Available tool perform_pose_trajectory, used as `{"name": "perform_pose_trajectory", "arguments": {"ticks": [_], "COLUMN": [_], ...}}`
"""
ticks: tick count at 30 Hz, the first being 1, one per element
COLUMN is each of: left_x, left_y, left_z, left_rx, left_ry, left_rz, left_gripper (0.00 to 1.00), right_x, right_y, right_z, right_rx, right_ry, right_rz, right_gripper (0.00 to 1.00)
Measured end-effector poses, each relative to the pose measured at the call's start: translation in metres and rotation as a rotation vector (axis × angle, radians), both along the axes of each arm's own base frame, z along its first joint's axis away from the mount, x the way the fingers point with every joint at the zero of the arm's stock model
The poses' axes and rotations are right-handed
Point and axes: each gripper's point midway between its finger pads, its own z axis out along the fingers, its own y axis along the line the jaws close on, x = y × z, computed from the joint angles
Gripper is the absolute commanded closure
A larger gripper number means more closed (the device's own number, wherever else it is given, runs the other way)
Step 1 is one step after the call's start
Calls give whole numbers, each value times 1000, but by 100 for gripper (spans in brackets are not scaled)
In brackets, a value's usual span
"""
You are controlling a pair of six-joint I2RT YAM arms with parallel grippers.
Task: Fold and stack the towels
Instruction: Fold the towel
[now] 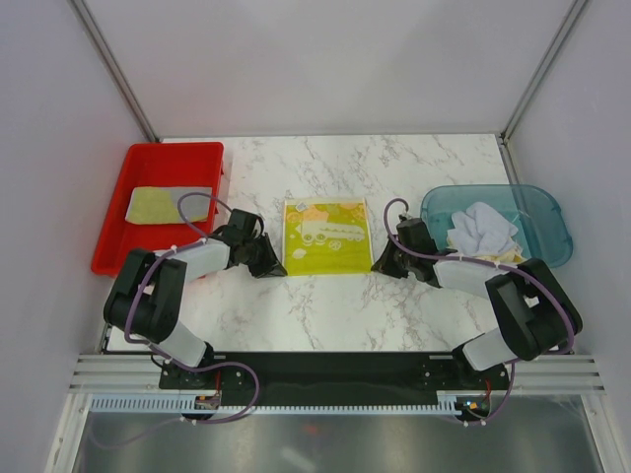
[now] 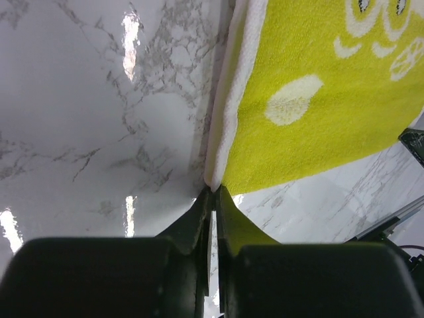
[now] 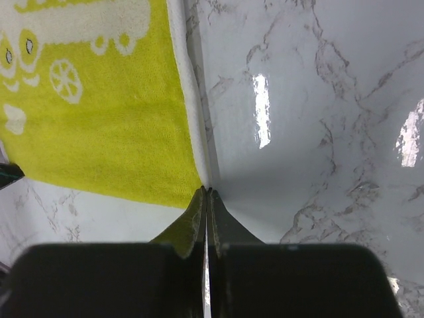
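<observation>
The left gripper [image 2: 212, 193] is pressed together, tips at a corner of the yellow-green towel [image 2: 318, 132] ahead. The right gripper [image 3: 206, 192] likewise; whether cloth is caught, cannot tell.

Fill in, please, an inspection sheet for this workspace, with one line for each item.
Surface: marble table, glossy, white with grey veins.
Job's things: yellow-green towel lying flat in the centre, already folded once; folded yellow towel and grey towel in the red tray; white towels heaped in the teal bin.
Clutter: nothing seen.
Grippers: left gripper closed at the centre towel's near left corner; right gripper closed at its near right corner; whether cloth is pinched is unclear.
Cables: purple cables loop along both arms.
Surroundings: white walls; metal rail at the near edge.
</observation>
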Motion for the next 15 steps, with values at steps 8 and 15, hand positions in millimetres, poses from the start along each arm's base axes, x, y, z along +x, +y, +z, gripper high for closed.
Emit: {"name": "perform_pose_trajectory", "arguments": {"ticks": [8,15], "left_x": [-3,-11], "left_y": [3,6], "left_z": [1,10], "left_rx": [10,16], "left_ry": [-1,-4], "left_rz": [4,7], "left_gripper": [98,98], "right_x": [-8,-17], "right_y": [0,-1], "right_z": [1,4], "right_rx": [0,-12], "right_ry": [-4,7], "right_rz": [12,28], "right_gripper": [100,100]}}
